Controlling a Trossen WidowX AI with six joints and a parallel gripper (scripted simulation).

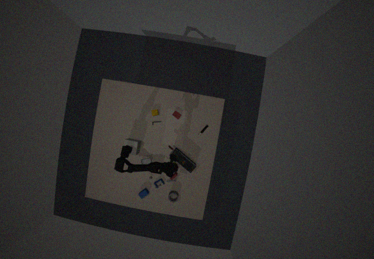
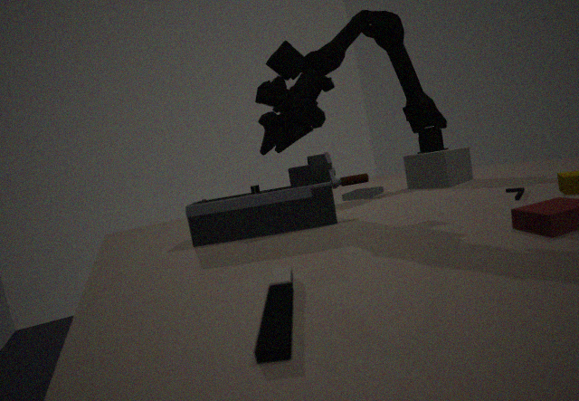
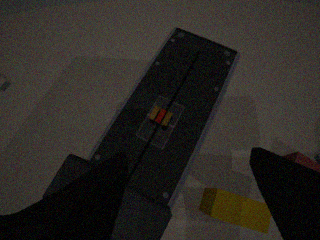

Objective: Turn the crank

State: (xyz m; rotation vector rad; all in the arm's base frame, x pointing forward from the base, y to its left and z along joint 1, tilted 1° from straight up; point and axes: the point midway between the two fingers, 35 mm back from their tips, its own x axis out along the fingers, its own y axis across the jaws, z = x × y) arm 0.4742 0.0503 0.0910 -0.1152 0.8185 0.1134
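Note:
The machine is a long dark box on the table. In the wrist view its slide's red pointer sits between the two brass marks and looks level with them. The reddish crank handle sticks out of the end nearest the robot base. My gripper is open and empty. It hangs in the air above the crank end of the machine, apart from the handle.
A red block, a yellow block and a small black key lie beyond the machine. A black bar stands alone. Blue pieces and a ring lie away from the handle.

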